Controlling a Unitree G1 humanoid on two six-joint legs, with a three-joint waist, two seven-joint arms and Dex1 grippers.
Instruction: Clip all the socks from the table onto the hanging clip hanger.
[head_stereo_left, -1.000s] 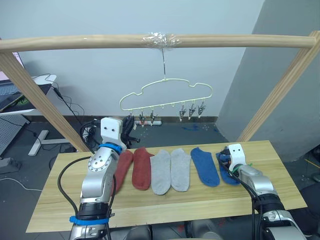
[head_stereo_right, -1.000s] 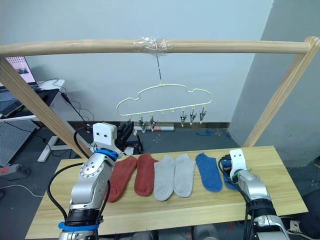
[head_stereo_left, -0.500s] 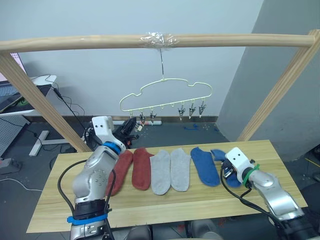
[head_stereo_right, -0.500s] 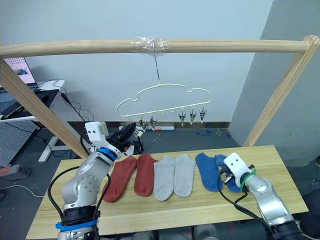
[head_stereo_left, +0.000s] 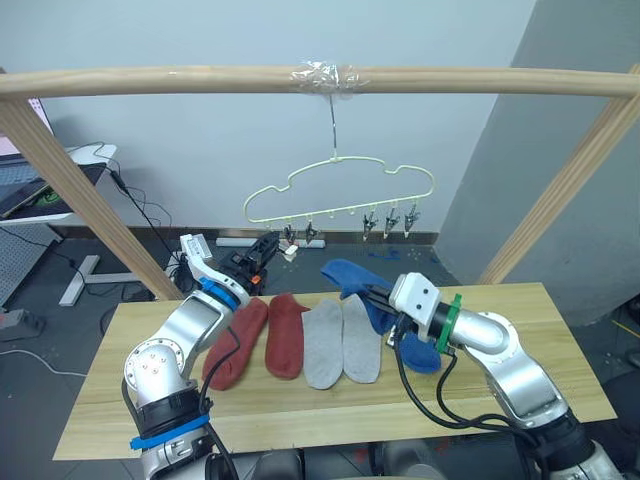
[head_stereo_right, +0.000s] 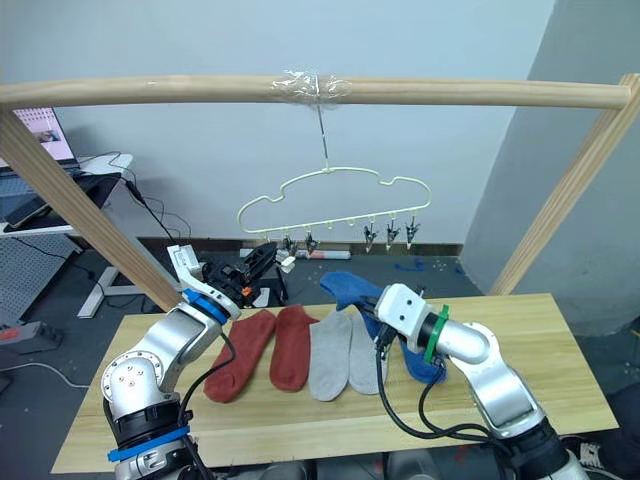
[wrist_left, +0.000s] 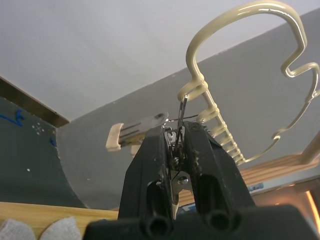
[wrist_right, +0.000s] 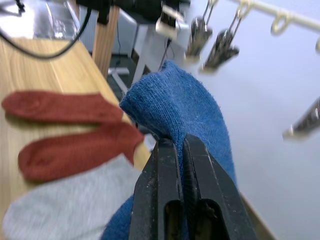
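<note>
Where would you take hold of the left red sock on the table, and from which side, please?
Grip the left red sock at its cuff end, the end nearest the clip hanger. It lies flat on the table, so I would come from straight above and pinch the knit. The second red sock lies close on its right, so stay toward its left edge.

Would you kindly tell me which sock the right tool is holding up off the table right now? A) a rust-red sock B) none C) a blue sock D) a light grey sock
C: the right tool is shut on a blue sock, lifted above the table toward the clip hanger.
</note>
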